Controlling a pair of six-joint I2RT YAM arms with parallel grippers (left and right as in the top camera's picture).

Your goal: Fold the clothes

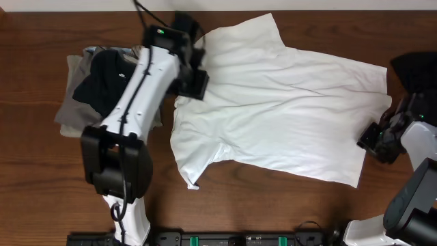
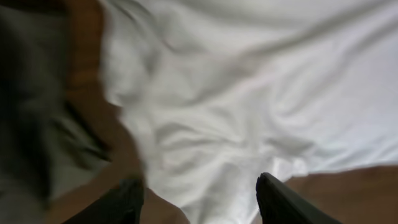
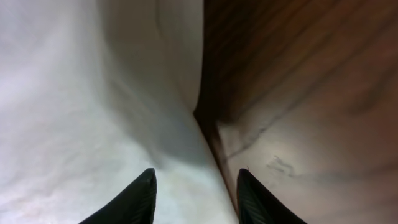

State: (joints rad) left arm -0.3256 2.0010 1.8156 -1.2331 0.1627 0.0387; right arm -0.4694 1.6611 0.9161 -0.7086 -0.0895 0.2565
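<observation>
A large white T-shirt [image 1: 273,102] lies spread on the wooden table [image 1: 41,164]. My left gripper [image 1: 193,83] hovers at its left edge near the collar; in the left wrist view [image 2: 199,193] its fingers are open over wrinkled white fabric [image 2: 249,81]. My right gripper [image 1: 374,140] is at the shirt's right edge; in the right wrist view [image 3: 194,186] its fingers are open, straddling the white hem [image 3: 93,112] where it meets the wood. A pile of grey, khaki and black clothes [image 1: 95,89] sits at the left.
A black garment [image 1: 416,68] lies at the far right edge of the table. The left arm's body [image 1: 130,109] reaches across the clothes pile. Bare wood [image 3: 311,93] shows beside the hem.
</observation>
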